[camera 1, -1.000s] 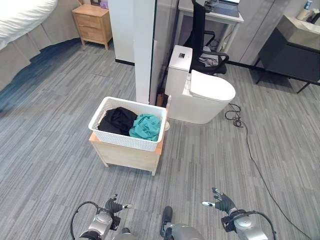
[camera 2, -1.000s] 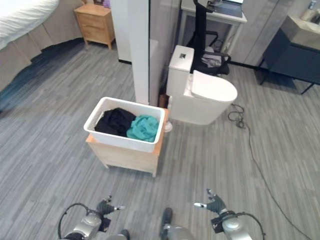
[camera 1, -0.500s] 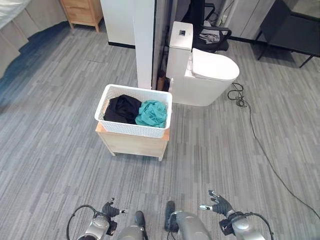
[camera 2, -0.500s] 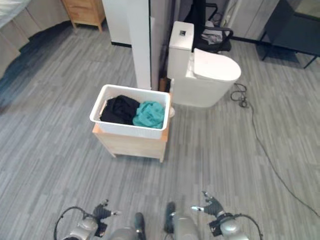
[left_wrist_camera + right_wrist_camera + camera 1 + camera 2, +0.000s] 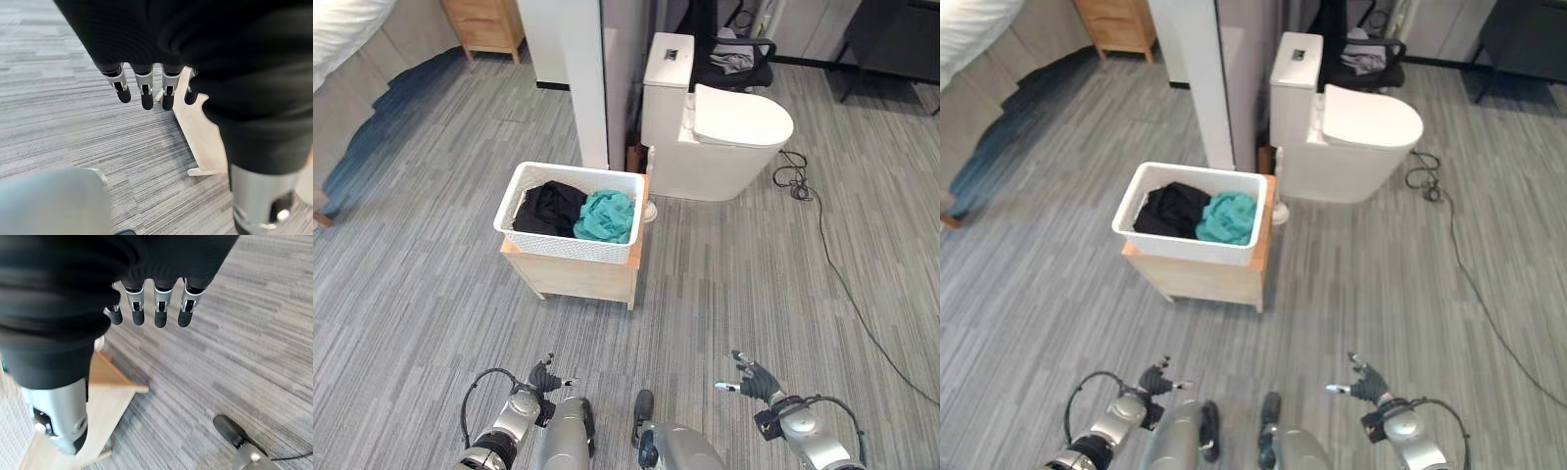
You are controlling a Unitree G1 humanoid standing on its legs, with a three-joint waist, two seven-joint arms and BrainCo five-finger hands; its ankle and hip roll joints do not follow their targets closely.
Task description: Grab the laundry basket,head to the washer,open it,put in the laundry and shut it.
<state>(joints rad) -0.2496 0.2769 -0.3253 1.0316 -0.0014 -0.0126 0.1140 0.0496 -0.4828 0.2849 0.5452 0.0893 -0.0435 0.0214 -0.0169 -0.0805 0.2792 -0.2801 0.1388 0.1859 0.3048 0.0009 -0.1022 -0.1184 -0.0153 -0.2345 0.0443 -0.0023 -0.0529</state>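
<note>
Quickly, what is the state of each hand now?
Left hand: open, fingers straight, holding nothing.
Right hand: open, fingers straight, holding nothing.

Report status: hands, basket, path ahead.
Left hand and right hand open, low, empty. Laundry basket on wooden stand, ungrabbed, black and teal clothes inside. Bare floor between; toilet behind the basket.

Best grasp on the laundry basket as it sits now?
Probably two-handed on the short end rims of the white laundry basket, left hand on its left end, right hand on the right. It sits level on the wooden stand, long side facing the robot, clothes below the rim.
</note>
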